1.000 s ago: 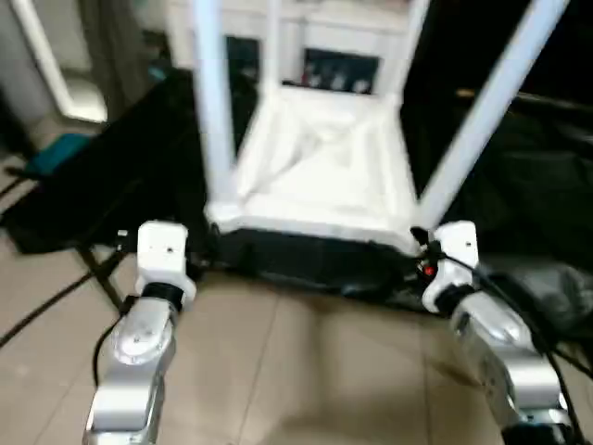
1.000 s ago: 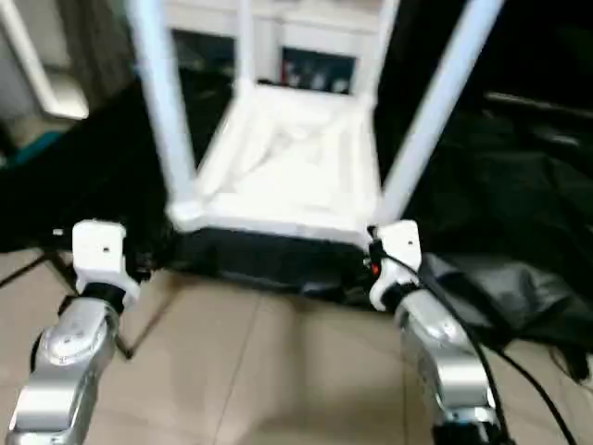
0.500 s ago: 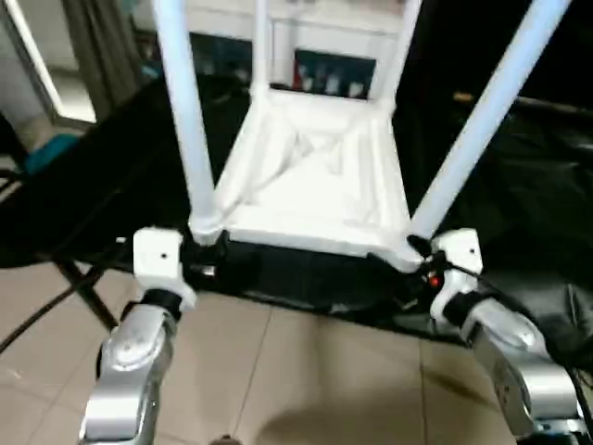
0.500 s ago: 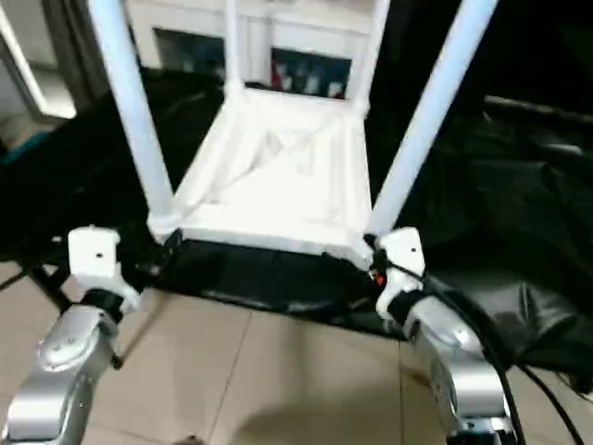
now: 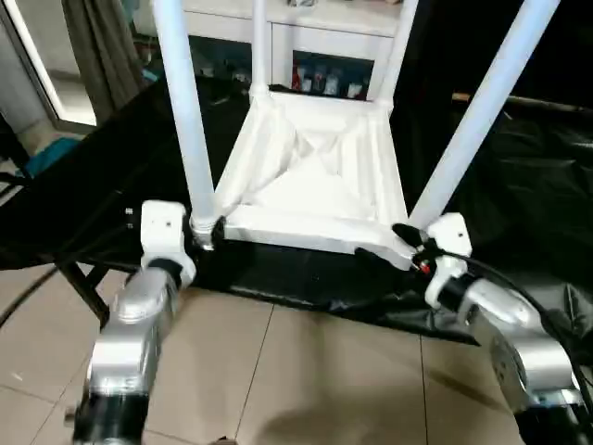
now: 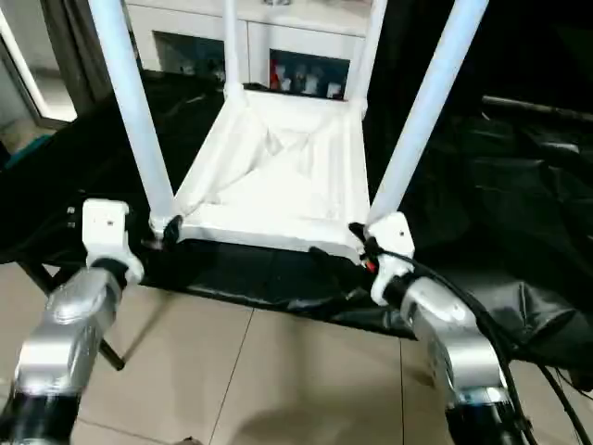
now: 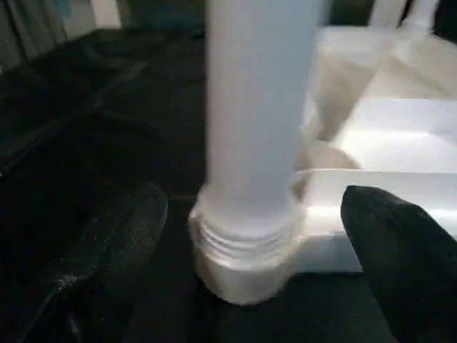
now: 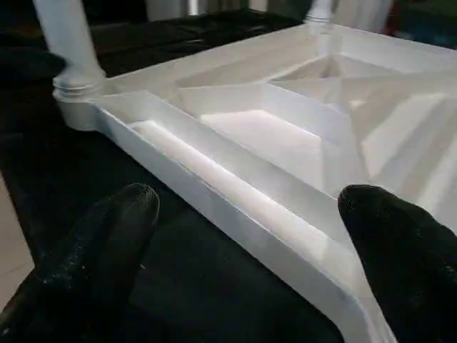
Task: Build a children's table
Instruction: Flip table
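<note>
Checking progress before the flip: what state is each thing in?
Tabletop: upside down on black cloth, ribbed underside up.
Four legs: upright in corner sockets.
Left gripper: open, straddling near-left leg base.
Right gripper: open, straddling tabletop's near edge.

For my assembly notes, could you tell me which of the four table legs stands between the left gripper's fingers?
The near-left leg, screwed into the tabletop's corner socket: the left gripper has one finger on either side of its base.

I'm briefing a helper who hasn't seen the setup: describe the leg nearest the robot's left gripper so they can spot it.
Find the white plastic square tabletop lying ribbed underside up on black sheeting. The long white tubular leg rises from its near corner on the robot's left. Unlike the other three legs, it stands between the left gripper's open jaws.
</note>
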Motion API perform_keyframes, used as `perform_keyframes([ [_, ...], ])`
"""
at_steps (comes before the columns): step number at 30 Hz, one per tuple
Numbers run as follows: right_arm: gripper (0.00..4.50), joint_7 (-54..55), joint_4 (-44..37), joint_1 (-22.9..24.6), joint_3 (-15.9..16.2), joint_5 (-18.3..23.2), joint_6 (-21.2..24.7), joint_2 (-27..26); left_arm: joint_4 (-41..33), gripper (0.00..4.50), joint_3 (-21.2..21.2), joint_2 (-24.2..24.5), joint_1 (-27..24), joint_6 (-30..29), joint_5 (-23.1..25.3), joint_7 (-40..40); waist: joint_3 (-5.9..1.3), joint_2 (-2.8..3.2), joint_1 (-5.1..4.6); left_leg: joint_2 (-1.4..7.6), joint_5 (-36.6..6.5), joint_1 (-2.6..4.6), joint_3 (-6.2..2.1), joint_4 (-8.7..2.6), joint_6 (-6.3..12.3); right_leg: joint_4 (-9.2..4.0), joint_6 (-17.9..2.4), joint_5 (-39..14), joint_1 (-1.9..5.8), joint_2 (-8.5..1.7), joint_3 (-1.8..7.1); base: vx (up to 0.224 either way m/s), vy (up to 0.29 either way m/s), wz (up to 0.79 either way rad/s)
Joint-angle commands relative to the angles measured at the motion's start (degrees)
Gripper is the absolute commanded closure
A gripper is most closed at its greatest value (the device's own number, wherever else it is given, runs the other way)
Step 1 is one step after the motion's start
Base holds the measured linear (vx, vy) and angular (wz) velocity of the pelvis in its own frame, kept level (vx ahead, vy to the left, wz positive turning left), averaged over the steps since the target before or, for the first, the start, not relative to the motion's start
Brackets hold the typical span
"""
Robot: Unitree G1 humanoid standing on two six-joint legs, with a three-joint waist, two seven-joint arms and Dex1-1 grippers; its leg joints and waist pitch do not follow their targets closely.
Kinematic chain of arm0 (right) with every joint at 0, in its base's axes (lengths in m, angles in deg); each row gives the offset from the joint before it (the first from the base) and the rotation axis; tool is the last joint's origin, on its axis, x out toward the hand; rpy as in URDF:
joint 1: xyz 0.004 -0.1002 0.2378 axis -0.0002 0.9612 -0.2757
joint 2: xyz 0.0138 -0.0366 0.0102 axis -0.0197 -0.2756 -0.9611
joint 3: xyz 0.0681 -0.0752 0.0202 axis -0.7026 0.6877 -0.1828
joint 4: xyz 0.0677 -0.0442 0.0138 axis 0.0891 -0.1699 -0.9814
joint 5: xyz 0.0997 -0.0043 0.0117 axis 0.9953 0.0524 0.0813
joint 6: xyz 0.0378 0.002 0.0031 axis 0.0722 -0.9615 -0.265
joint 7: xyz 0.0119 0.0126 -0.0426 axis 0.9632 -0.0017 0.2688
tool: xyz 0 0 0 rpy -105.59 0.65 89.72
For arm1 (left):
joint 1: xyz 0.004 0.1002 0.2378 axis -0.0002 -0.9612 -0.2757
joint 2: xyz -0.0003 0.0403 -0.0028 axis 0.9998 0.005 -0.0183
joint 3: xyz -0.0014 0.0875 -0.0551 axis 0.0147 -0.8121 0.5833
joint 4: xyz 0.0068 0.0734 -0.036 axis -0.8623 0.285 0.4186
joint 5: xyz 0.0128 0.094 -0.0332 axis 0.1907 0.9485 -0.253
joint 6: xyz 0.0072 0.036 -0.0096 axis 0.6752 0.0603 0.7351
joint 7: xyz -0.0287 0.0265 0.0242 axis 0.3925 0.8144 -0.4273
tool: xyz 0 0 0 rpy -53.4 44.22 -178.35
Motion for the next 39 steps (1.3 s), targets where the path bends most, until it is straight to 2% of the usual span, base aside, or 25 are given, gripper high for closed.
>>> perform_keyframes([
  [1,0.0,-1.15,0.9,-1.33,0.47,0.59,-0.06,-0.03,4.8,0.03,0.74,0.37,3.04,1.06,0.08,-0.38,-3.41,-0.08,0.37,4.31,1.52,-0.14,-1.7,-4.35,4.51,-3.6,-12.64,7.6,2.71,-5.92,3.2,0.0,0.0,0.0],
  [3,0.0,-1.77,1.25,-1.84,0.79,0.66,-0.18,-0.13,8.31,0.03,1.25,0.64,5.52,2.12,0.11,-0.87,-3.42,0.1,0.36,4.19,2.2,-0.19,-1.55,-4.18,5.42,-3.51,-13.42,9.29,2.59,-5.89,3.13,0.0,0.0,0.0],
  [7,0.0,-2.36,1.88,-2.36,0.87,0.53,-0.56,-0.31,15.52,0.03,2.31,0.82,11.39,4.57,-0.86,-0.25,-3.52,-0.03,0.78,4.26,2.24,-0.2,-1.38,-4.01,6.42,-3.5,-14.38,9.93,2.48,-6.04,3.06,0.0,0.0,0.0],
  [8,0.0,-2.36,1.94,-2.36,0.91,0.51,-0.62,-0.36,16.27,0.03,2.3,0.94,11.95,4.86,-0.74,-0.17,-3.5,0.29,0.95,4.45,1.74,-0.14,-1.47,-4.08,6.18,-3.48,-14.69,9.41,2.43,-6.18,3.02,0.0,0.0,0.0],
  [10,0.0,-2.33,2.11,-2.4,0.95,0.44,-0.8,-0.43,17.99,0.03,2.32,1.08,12.99,5.55,-0.73,0.2,-3.42,0.17,0.98,4.65,0.91,-0.24,-1.48,-4.24,5.73,-3.5,-14.81,8.72,2.5,-6.28,2.97,0.0,0.0,0.0],
  [11,0.0,-2.37,2.26,-2.43,0.96,0.38,-0.95,-0.52,19.81,0.03,2.27,1.29,13.97,6.38,-0.35,-0.15,-3.39,0.3,1.04,4.59,0.58,-0.17,-1.48,-4.24,5.65,-3.6,-14.75,8.22,2.42,-6.24,2.96,0.0,0.0,0.0],
  [12,0.0,-2.38,2.31,-2.44,0.96,0.36,-1.01,-0.56,20.52,0.31,2.25,1.39,14.33,6.72,-0.11,-0.49,-3.43,0.19,1.06,4.64,0.14,-0.16,-1.47,-4.27,5.36,-3.58,-14.62,7.94,2.56,-6.38,3.03,0.0,0.0,0.0],
  [15,0.0,-2.19,2.56,-2.42,0.88,0.16,-1.35,-0.94,24.03,0.42,3.11,1.33,15.98,8.58,-0.57,-0.75,-3.36,0.33,1.11,4.53,-0.63,-0.13,-1.42,-4.35,4.81,-3.79,-14.31,7.22,2.47,-6.28,3.03,0.0,0.0,0.0],
  [16,0.0,-2.11,2.62,-2.4,0.85,0.09,-1.45,-1.04,24.72,0.42,3.34,1.27,16.33,9.1,-0.73,-0.76,-3.38,0.33,1.2,4.74,-0.79,-0.15,-1.57,-4.46,4.57,-3.7,-14.38,7.28,2.56,-6.49,3.03,0.0,0.0,0.0],
  [21,0.0,-1.96,3.25,-2.63,1.04,-0.02,-1.91,-1.6,27.27,0.77,2.12,1.3,17.84,11.44,-0.73,2.76,-3.38,0.36,1.41,4.85,-0.61,-0.07,-1.55,-4.52,4.39,-3.6,-14.68,8.36,2.43,-6.58,2.99,0.0,0.0,0.0],
  [23,0.0,-1.95,3.55,-2.82,1.09,-0.12,-2.09,-1.67,27.79,1.15,2.14,1.09,18.16,11.72,-1.08,3.39,-3.36,0.3,1.38,4.86,-0.86,-0.15,-1.52,-4.55,4.26,-3.6,-14.76,8.41,2.52,-6.65,3.01,0.0,0.0,0.0],
  [26,0.0,-1.99,3.95,-3.11,1.02,-0.21,-2.37,-1.77,30.01,1.25,1.97,0.78,19.18,13.48,-1.39,4.54,-3.37,0.29,1.45,4.78,-1.08,-0.07,-1.46,-4.57,4.1,-3.63,-14.79,7.82,2.51,-6.63,2.99,0.0,0.0,0.0],
  [31,0.0,-2.13,4.19,-3.23,1.03,-0.4,-2.57,-1.9,33.83,1.69,1.2,0.41,20.96,15.35,-0.58,6.18,-3.35,0.22,1.43,4.78,-0.78,-0.13,-1.44,-4.57,4.47,-3.67,-14.53,8.36,2.53,-6.71,3.0,0.0,0.0,0.0],
  [36,0.0,-2.13,4.45,-3.36,0.98,-0.52,-2.85,-1.92,36.49,2.05,1.28,0.24,22.5,15.75,-0.08,5.74,-3.3,0.26,1.58,5.0,-1.62,-0.03,-1.5,-4.74,4.05,-3.72,-14.45,7.59,2.45,-6.82,2.95,0.0,0.0,0.0],
  [37,0.0,-2.13,4.61,-3.44,0.93,-0.53,-2.96,-1.91,37.01,2.12,1.37,0.22,22.86,15.77,0.05,5.24,-3.31,0.66,1.6,5.04,-1.79,0.01,-1.54,-4.73,3.9,-3.68,-14.51,7.57,2.38,-6.86,2.95,0.0,0.0,0.0],
  [39,0.0,-2.1,4.81,-3.54,0.83,-0.54,-3.15,-1.9,38.16,2.27,1.82,0.07,23.58,15.86,-0.56,4.96,-3.26,0.44,1.58,5.01,-2.59,0.05,-1.46,-4.78,3.66,-3.82,-14.56,7.19,2.39,-6.87,2.99,0.0,0.0,0.0],
])
